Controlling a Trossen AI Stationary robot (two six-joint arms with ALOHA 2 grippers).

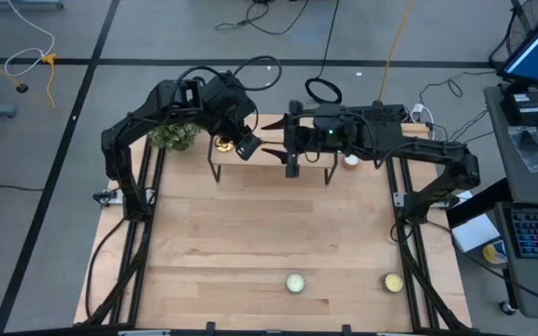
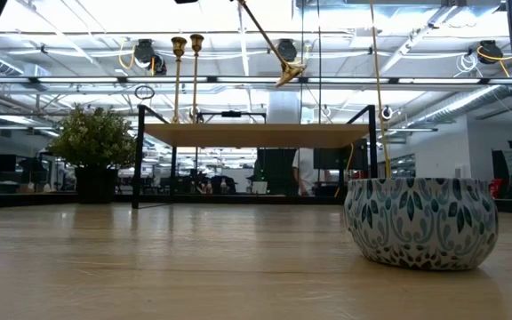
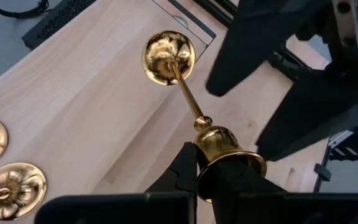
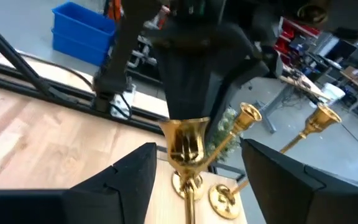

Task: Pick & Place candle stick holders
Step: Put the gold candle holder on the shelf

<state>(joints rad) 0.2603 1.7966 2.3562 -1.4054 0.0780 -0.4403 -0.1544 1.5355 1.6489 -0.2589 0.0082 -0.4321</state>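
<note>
- Candlestick [image 3: 194, 112] is up in the air over the raised wooden shelf [image 2: 256, 134], tilted, with the left gripper [image 3: 204, 171] clamped tight on its cup, at the end opposite the flared base.
- Right gripper [image 4: 194, 168] faces it from the other side, fingers spread either side of the brass cup, not gripping as far as this angle shows.
- Two more candle stick holders [image 2: 186, 76] stand upright on the shelf's left end, just beside each other.
- Green plant [image 2: 95, 138] sits left of the shelf; a patterned bowl [image 2: 420, 220] rests on the table [image 1: 250, 243].
</note>
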